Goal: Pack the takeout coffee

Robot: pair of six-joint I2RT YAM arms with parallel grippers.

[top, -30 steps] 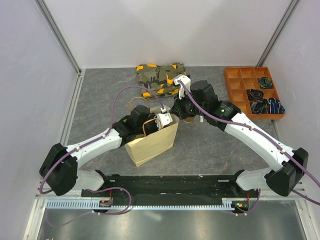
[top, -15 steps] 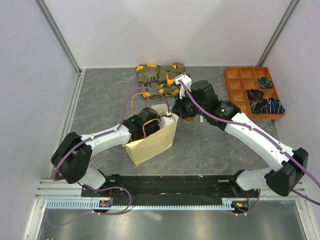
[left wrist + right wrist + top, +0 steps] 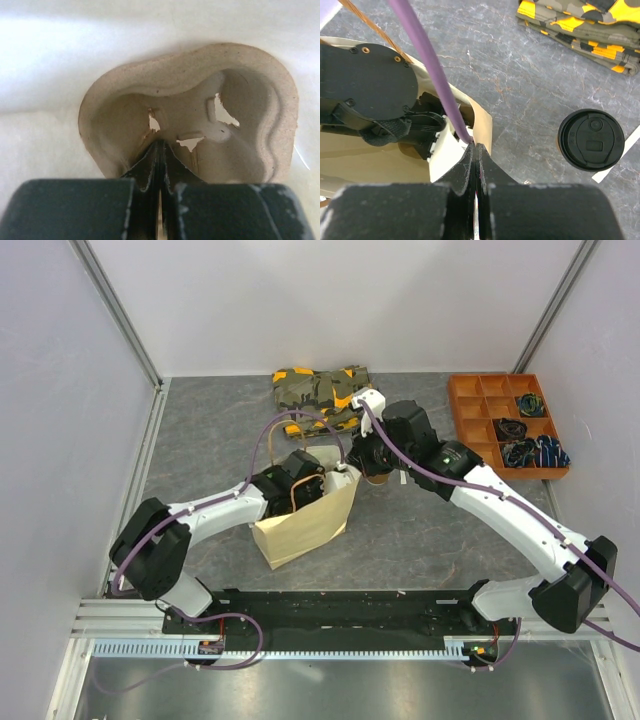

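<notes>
1. The takeout coffee [image 3: 590,140] stands upright on the grey table [image 3: 200,440] with its black lid on. It is outside the paper bag [image 3: 305,525], apart from the bag's rim. From overhead I can just pick it out under the right arm.
2. A white strip [image 3: 617,155] lies on the table just beside the cup.
3. The right gripper [image 3: 476,147] is nearest the cup. Its fingers are pressed together on the upper edge of the bag, right at the corner of the mouth.
4. A purple cable [image 3: 427,70] runs down past those fingertips, and the left arm's black wrist fills the bag's opening.
5. The left gripper [image 3: 159,145] is down inside the bag. Its fingers are closed to a thin slit and their tips are on the middle ridge of the pulp tray [image 3: 125,125], with nothing between them.
6. The tray faces the wrist camera with both wells in sight, the pale bag wall all round it.
7. The bag stands tilted between the two arms, one handle loop poking up.
8. A folded camouflage cloth [image 3: 320,390] lies towards the back of the table, beyond the bag and cup.
9. An orange organiser [image 3: 470,415] with small dark items sits at the far right, well apart from the rest.
</notes>
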